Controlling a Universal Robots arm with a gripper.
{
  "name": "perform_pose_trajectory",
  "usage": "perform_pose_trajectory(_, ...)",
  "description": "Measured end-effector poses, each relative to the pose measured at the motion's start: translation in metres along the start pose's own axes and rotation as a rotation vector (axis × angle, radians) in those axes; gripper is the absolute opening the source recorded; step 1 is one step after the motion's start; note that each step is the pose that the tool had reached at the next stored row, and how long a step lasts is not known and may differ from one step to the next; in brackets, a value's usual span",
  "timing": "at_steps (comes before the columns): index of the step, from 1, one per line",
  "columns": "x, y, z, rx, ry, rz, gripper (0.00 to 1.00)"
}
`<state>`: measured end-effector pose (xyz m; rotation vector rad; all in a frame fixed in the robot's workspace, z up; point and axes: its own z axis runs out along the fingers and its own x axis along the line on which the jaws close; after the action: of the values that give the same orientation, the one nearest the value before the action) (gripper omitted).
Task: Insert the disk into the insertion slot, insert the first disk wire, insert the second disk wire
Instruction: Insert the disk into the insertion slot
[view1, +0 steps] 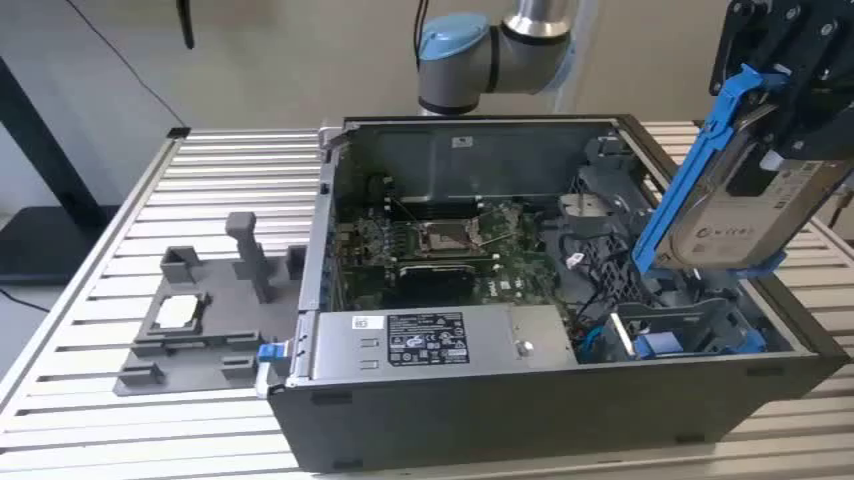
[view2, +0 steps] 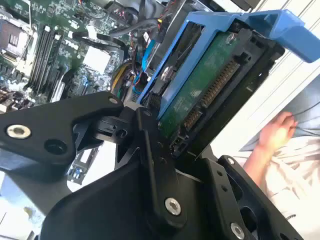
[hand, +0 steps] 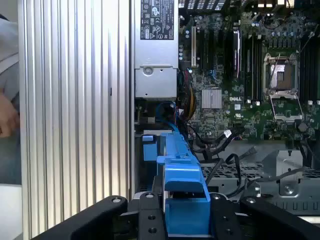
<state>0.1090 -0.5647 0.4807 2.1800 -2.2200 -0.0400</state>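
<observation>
My gripper (view1: 785, 120) hangs over the exterior view's right side of the open computer case (view1: 534, 400), shut on the disk (view1: 747, 215). The disk is a silver-grey drive in a bright blue carrier, held tilted on its edge above the case. Below it in the case's near right corner lies the insertion slot (view1: 687, 330), a grey bay with blue clips. In the second wrist view the black fingers (view2: 150, 145) clamp the disk (view2: 200, 85), green board side showing. In the first wrist view the blue carrier (hand: 182, 185) sits between the fingers. Loose cables (view1: 587, 290), among them a blue one (hand: 167, 112), lie beside the bay.
The motherboard (view1: 447, 240) and a silver power supply (view1: 427, 340) fill the case. A grey stand with upright posts (view1: 200, 310) sits on the slatted table (view1: 80, 400) at the exterior view's left. A person's hand (view2: 275, 132) rests beside the table.
</observation>
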Motion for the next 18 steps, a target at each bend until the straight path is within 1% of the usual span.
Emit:
perform_pose_trajectory(8, 0.0000, 0.0000, 0.0005, 0.0000, 0.0001, 0.000, 0.33)
perform_pose_trajectory(18, 0.0004, -0.0019, 0.0088, 0.0000, 0.0001, -0.001, 0.33)
